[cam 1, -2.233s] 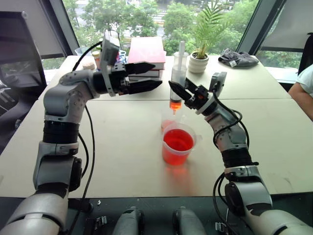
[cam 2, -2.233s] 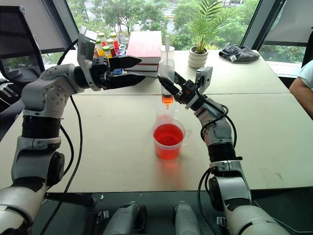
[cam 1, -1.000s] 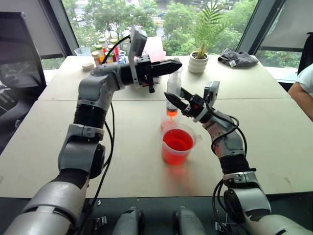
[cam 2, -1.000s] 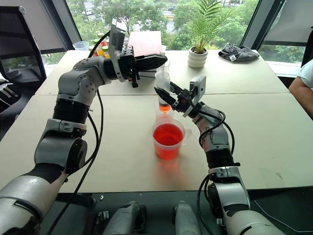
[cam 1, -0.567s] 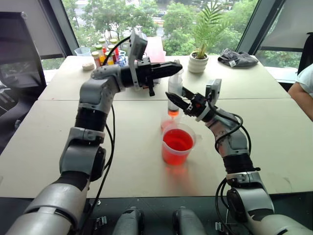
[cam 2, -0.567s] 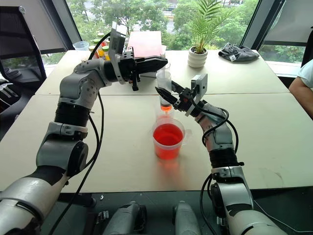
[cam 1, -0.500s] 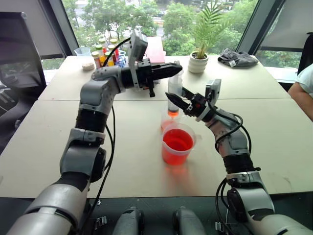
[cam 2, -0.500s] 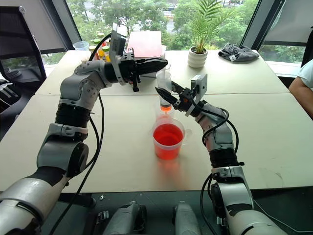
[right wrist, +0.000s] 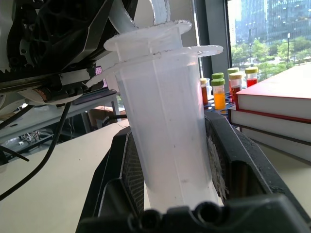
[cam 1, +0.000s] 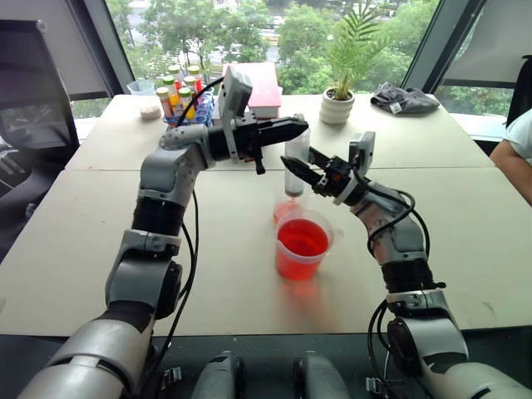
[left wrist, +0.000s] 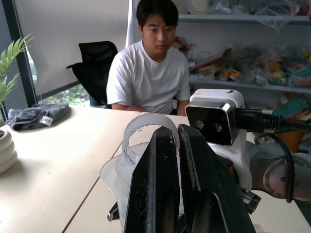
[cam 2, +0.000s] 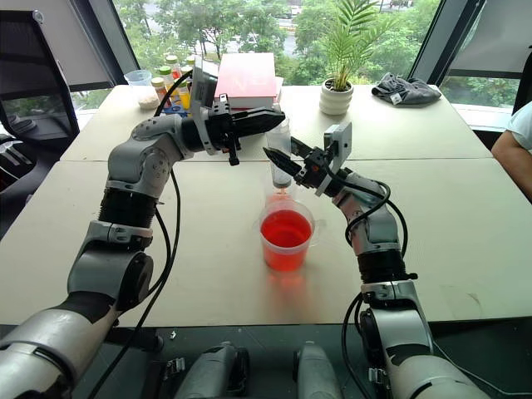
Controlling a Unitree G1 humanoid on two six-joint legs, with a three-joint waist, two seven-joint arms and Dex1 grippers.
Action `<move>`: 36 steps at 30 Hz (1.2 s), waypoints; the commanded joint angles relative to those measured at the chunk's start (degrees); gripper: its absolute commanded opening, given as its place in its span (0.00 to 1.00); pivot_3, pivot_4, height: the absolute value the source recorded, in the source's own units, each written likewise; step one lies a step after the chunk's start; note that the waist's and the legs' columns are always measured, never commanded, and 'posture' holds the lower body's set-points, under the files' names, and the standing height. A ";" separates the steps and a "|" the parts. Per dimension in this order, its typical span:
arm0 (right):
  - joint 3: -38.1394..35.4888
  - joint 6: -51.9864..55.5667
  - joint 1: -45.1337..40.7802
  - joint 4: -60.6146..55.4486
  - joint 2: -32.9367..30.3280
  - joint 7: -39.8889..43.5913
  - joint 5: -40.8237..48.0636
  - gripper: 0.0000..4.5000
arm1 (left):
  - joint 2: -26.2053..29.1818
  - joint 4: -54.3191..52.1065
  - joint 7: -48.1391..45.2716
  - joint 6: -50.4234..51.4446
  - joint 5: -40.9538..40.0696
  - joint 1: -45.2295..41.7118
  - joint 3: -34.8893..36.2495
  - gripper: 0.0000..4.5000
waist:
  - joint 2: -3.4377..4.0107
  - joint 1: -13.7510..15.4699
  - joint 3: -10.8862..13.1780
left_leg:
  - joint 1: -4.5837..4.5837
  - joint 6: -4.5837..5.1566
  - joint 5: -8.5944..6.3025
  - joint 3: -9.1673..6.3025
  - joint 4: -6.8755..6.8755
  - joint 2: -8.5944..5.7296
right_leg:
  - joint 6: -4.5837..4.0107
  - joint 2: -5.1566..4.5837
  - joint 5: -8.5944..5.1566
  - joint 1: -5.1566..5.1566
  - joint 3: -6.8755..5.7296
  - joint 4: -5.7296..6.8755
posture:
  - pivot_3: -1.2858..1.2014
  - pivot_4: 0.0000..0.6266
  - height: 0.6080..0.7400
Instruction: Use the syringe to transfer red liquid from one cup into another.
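Observation:
The syringe (cam 1: 293, 187) stands upright over the smaller, narrower cup (cam 1: 285, 212), its nozzle down inside that cup's mouth. My right gripper (cam 1: 293, 169) is shut on the syringe's clear barrel (right wrist: 167, 131). From the left, my left gripper (cam 1: 301, 125) reaches in shut, its fingers (left wrist: 160, 174) lying on the plunger's top (left wrist: 146, 124), which sits low on the barrel. The barrel looks clear. Just in front stands the wider cup (cam 1: 299, 268), holding the red liquid (cam 1: 302, 239).
At the table's far side are stacked red books (cam 1: 264, 86), a rack of coloured tubes (cam 1: 179, 93), a potted plant (cam 1: 337, 104) and a grey cloth (cam 1: 404, 100). A person (cam 1: 515, 150) sits at the right edge. Bare tabletop surrounds the cups.
My left gripper swung in from the left onto the plunger and came down with it. The plunger, once standing high, is pushed in. The orange-red liquid in the barrel's bottom is gone.

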 commanded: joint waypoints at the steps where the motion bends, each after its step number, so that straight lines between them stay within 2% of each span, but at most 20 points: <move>1: -4.32 -1.42 -6.49 -5.63 -0.33 -1.90 4.07 0.32 | -0.17 -0.09 -1.32 2.34 1.73 2.65 -4.38 0.01 | 0.00 -0.02 0.00 | 0.00 0.00 0.00 0.00 0.00 0.00 | 0.00 0.00 0.00 0.00 0.00 0.00 | 0.52 0.24 1.00; 10: -3.81 -0.32 -6.31 -5.26 -0.02 -1.39 4.02 0.32 | 2.05 0.00 -1.40 3.05 1.22 1.07 -3.27 0.01 | 0.06 -0.07 0.04 | 0.00 0.00 0.00 0.01 0.01 -0.02 | 0.00 -0.03 0.00 -0.02 0.01 0.02 | 0.52 0.24 1.00; 13: -3.12 0.56 -5.25 -5.54 0.24 -1.22 4.02 0.32 | 3.41 -0.22 -1.40 3.81 0.23 0.06 -2.02 0.19 | 0.06 -0.14 0.04 | 0.01 0.00 0.00 -0.03 -0.06 0.03 | 0.00 0.03 0.00 -0.03 -0.01 0.01 | 0.52 0.24 1.00; 20: -1.94 2.21 -3.37 -6.66 0.80 -0.95 4.26 0.32 | 6.71 -3.10 -1.50 5.67 -1.94 -0.62 0.38 0.98 | 0.07 -0.11 0.04 | -0.01 0.00 0.00 0.00 -0.05 0.01 | 0.00 -0.02 0.00 -0.04 0.00 0.00 | 0.52 0.24 1.00; 26: -3.01 4.29 -4.10 -7.86 -0.37 -2.15 5.16 0.32 | 11.81 -9.49 -3.00 9.29 -4.71 2.64 2.00 0.99 | 0.07 -0.14 0.05 | -0.01 0.00 0.00 0.00 -0.06 0.01 | 0.00 -0.03 0.00 -0.04 0.00 0.00 | 0.52 0.24 1.00; 29: -4.72 9.48 -6.08 -10.13 -3.27 -5.91 5.64 0.32 | 14.13 -13.37 -2.54 11.35 -6.05 5.47 2.78 0.99 | 0.08 -0.15 0.05 | 0.00 -0.01 0.00 0.00 -0.07 0.01 | -0.01 -0.07 0.00 -0.04 0.01 0.01 | 0.52 0.24 1.00; 33: -7.73 27.63 -7.83 -17.00 -10.96 -14.35 8.98 0.32 | 15.67 -17.95 -1.06 13.38 -7.43 9.08 2.98 0.99 | 0.07 0.30 0.05 | -0.03 -0.03 0.00 -0.04 -0.06 0.01 | -0.03 -0.29 0.00 -0.06 0.02 -0.01 | 0.52 0.24 1.00; 36: -9.14 45.51 -8.06 -22.34 -18.73 -18.30 12.99 0.32 | 16.39 -20.64 -0.35 14.60 -8.62 11.32 3.08 0.99 | 0.07 0.26 0.05 | -0.06 -0.04 -0.01 -0.09 -0.13 -0.02 | -0.10 -0.44 -0.04 -0.08 0.02 -0.08 | 0.52 0.24 1.00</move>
